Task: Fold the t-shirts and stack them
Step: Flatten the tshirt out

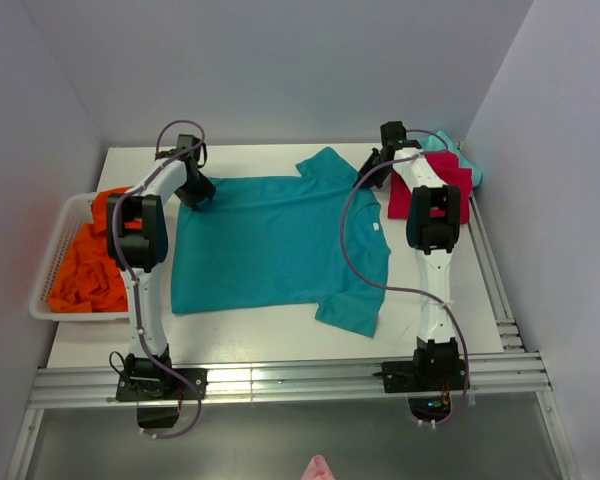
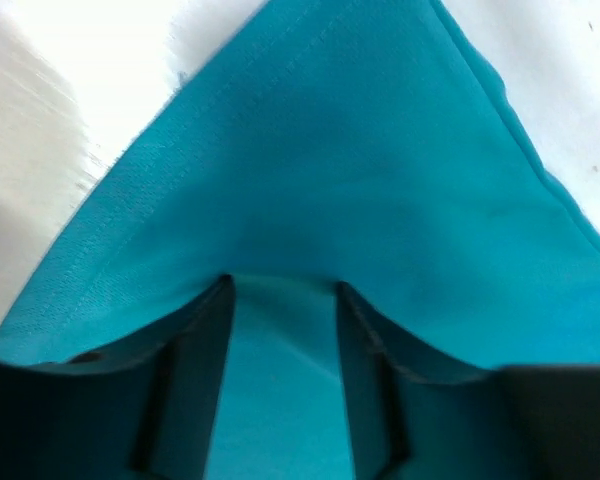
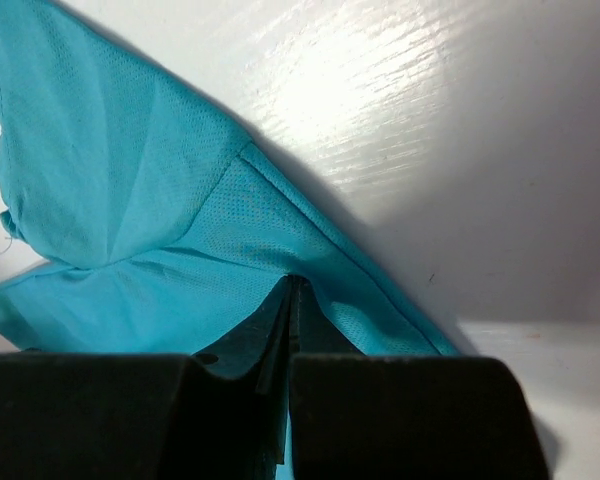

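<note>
White worktop [image 1: 250, 335], walled on three sides, with metal rails [image 1: 300, 380] along the near edge. Most of the middle is taken up by a teal tee [image 1: 270, 240] spread out flat, neck to the right with the white label [image 1: 377, 227] showing, one sleeve toward the back and one toward the front. Far right corner has a folded red tee [image 1: 464, 185] with a light-teal tee [image 1: 450, 143] just behind it, touching. On the left edge sits a white basket [image 1: 50, 265] full of crumpled orange tees [image 1: 80, 270].
</note>
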`<state>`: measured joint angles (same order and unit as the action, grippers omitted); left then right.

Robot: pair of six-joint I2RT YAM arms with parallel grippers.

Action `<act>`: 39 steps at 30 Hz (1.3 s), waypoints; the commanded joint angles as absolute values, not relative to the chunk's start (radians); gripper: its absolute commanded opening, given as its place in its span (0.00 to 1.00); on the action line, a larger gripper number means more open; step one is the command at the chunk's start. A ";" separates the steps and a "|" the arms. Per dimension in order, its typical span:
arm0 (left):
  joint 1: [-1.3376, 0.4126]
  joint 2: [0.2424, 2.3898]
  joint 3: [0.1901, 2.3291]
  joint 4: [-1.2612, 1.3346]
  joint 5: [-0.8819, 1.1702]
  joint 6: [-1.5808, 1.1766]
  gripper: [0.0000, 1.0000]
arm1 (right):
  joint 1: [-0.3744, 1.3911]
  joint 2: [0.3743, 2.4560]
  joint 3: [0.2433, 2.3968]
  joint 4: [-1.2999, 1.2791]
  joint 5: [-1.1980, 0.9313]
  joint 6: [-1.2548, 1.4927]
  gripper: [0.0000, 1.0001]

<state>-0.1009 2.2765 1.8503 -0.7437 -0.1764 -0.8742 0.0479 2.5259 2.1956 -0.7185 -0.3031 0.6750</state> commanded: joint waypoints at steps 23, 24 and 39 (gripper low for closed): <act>-0.100 2.059 1.772 -0.695 -0.100 -0.809 0.59 | -0.018 2.497 2.252 -0.683 -0.169 0.652 0.36; -0.100 2.039 1.782 -0.689 -0.101 -0.801 0.59 | -0.018 2.458 2.244 -0.657 -0.161 0.646 0.50; -0.100 1.666 1.582 -0.735 -0.184 -0.859 0.56 | -0.005 1.826 1.969 -0.666 -0.160 0.632 0.84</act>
